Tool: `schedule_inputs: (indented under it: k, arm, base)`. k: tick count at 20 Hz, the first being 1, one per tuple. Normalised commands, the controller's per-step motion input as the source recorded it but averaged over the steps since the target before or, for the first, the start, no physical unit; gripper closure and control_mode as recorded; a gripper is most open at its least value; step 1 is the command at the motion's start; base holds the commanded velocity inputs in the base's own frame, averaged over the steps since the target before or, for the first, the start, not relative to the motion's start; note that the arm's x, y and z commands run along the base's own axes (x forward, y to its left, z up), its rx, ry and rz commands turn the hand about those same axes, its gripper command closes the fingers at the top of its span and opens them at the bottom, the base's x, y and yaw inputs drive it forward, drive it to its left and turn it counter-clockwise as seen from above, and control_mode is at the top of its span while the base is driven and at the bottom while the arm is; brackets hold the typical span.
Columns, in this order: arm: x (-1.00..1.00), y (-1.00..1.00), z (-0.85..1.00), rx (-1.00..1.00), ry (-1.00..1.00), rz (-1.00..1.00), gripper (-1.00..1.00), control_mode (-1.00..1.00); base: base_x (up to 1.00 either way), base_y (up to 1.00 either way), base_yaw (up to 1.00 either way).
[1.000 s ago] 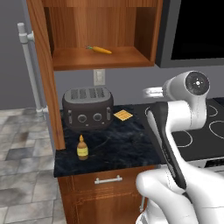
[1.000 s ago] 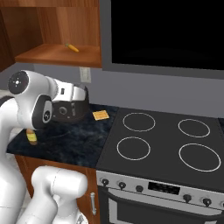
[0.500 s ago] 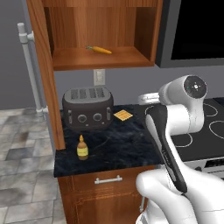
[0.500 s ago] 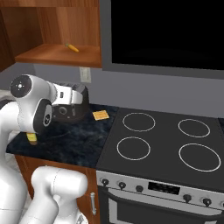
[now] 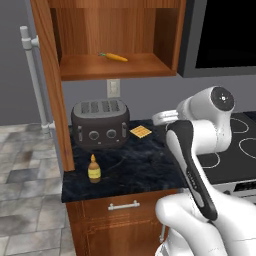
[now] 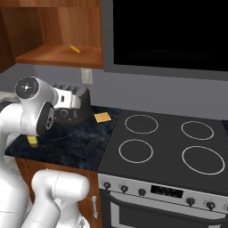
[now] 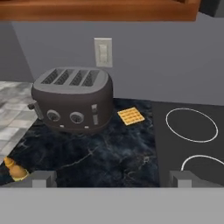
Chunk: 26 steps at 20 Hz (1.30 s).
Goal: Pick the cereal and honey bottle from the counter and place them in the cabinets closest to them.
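Amber honey bottle point(image 5: 93, 169), one toaster point(image 5: 100, 123)

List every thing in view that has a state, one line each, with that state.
honey bottle: upright on the counter, cap on, not held.
cabinet: open, a carrot lying on its shelf.
toaster: slots empty.
waffle: flat on the counter.
gripper: fingers apart, empty.

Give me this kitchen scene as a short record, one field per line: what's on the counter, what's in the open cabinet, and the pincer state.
counter: dark stone, left of the cooktop
toaster: four-slot, at the back by the wall
honey bottle: upright near the front left edge
waffle: flat, right of the toaster
cabinet: open, holds a carrot
pincer: open, holding nothing, facing the toaster
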Motion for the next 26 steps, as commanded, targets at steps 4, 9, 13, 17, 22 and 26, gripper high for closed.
schedule_inputs:
  k: [4, 9, 13, 17, 22, 26]
  arm:
    - [0.00, 0.15, -0.11, 0.06, 0.05, 0.09, -1.00, -1.00]
    - [0.00, 0.16, -0.12, 0.04, 0.06, 0.11, -1.00, -1.00]
    - [0.00, 0.20, -0.19, 0.01, 0.09, 0.11, -1.00, -1.00]
    - [0.00, 0.24, -0.25, 0.00, 0.10, 0.10, -1.00, -1.00]
    - [0.01, 0.29, -0.25, 0.00, 0.12, 0.09, -1.00, -1.00]
    - [0.05, 0.31, -0.25, 0.00, 0.12, 0.08, -1.00, -1.00]
  base:
    - [0.00, 0.00, 0.00]
    - [0.00, 0.00, 0.00]
    - [0.00, 0.00, 0.00]
    - [0.00, 0.00, 0.00]
    - [0.00, 0.00, 0.00]
    - [0.00, 0.00, 0.00]
